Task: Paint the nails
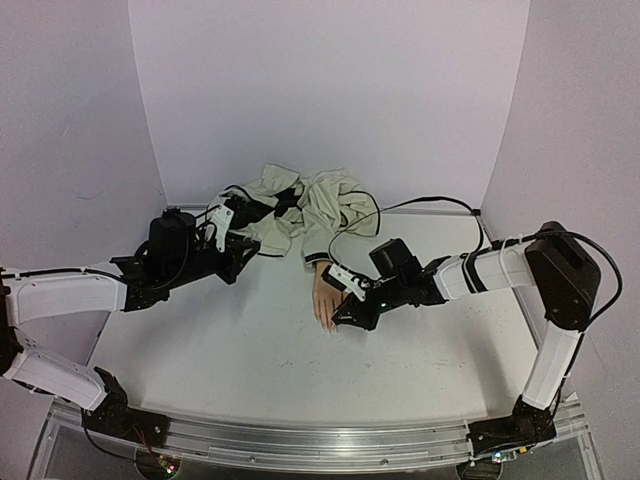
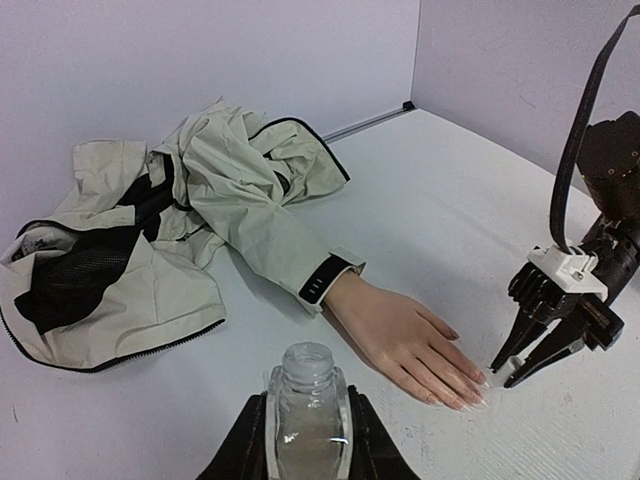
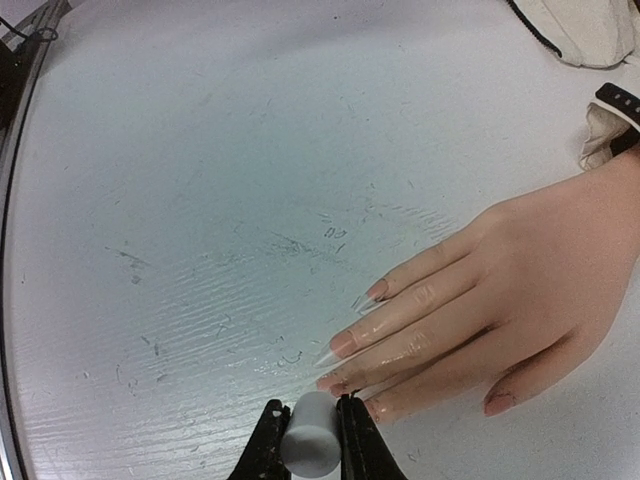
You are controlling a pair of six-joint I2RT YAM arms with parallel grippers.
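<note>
The mannequin hand (image 3: 500, 290) lies palm down on the table (image 3: 200, 150), wrist hidden in the sleeve (image 2: 280, 240). Its nails (image 3: 343, 343) are just beside the right gripper (image 2: 510, 370), which is clamped on a white cylinder (image 3: 309, 438); the cylinder's lower end cannot be seen. The left gripper (image 2: 307, 445) grips an uncapped clear bottle (image 2: 305, 385), its base cut off.

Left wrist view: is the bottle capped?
No, the clear bottle shows an open threaded neck with no cap on it.
</note>
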